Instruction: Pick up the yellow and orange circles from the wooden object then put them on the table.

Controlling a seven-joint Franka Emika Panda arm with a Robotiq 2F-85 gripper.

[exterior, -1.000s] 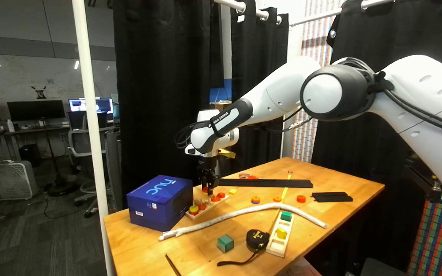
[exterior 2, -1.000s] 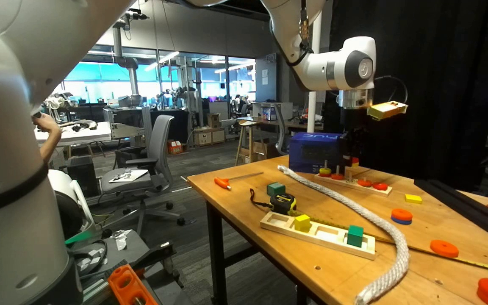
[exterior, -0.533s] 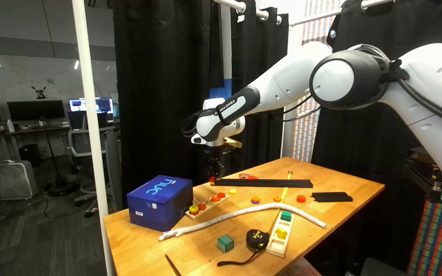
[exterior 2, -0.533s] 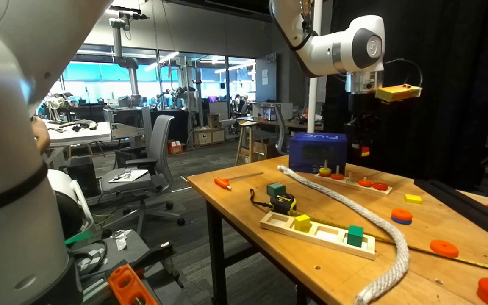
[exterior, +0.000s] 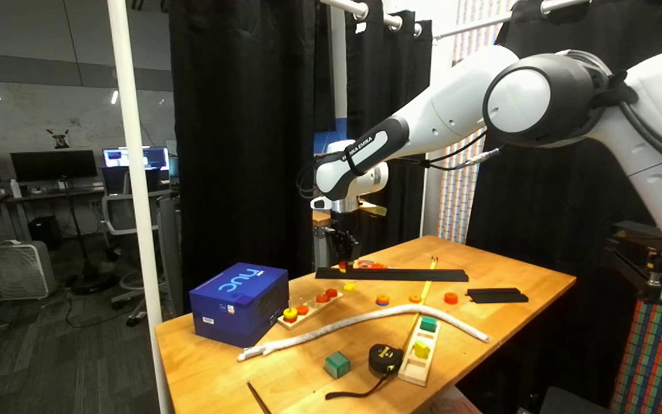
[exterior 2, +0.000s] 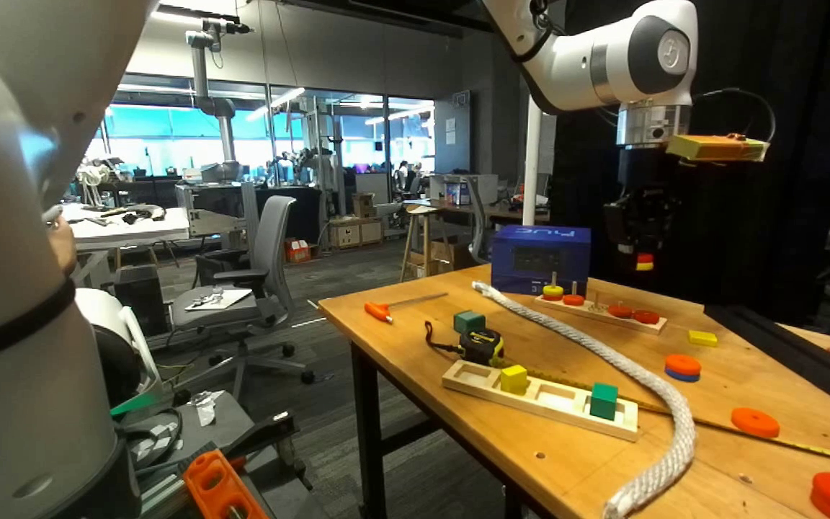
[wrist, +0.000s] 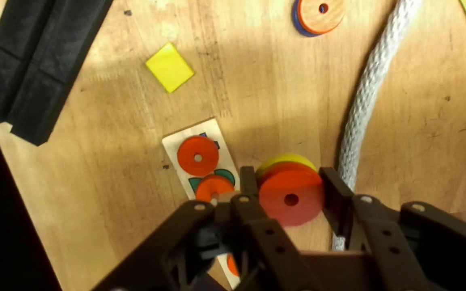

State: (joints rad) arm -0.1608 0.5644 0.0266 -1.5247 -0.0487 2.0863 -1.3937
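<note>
My gripper (wrist: 290, 180) is shut on a stack of two circles, an orange circle (wrist: 291, 212) above a yellow circle (wrist: 289, 158). In both exterior views the gripper (exterior 2: 635, 249) holds the circles (exterior 2: 645, 262) in the air above the table (exterior 2: 415, 328), towards its far side. The wooden object (wrist: 175, 142), a board with pegs, lies below and to the left of the fingers in the wrist view. Several orange or red circles remain on it, and a yellow circle (exterior 2: 552, 291) sits on its end peg. The gripper partly hides the board in the wrist view.
A blue box (exterior: 233, 307) stands beside the board. A white rope (exterior 2: 645, 375) curves across the table. A yellow block (wrist: 170, 68), an orange-and-blue stack (exterior 2: 683, 367), loose orange discs (exterior 2: 755, 422), black strips (exterior: 400, 275), a tape measure (exterior 2: 480, 346) and a wooden tray (exterior 2: 555, 398) also lie there.
The gripper has risen from the wooden board with the orange and yellow circles and moved sideways, away from the blue box. The other table objects have not moved.
</note>
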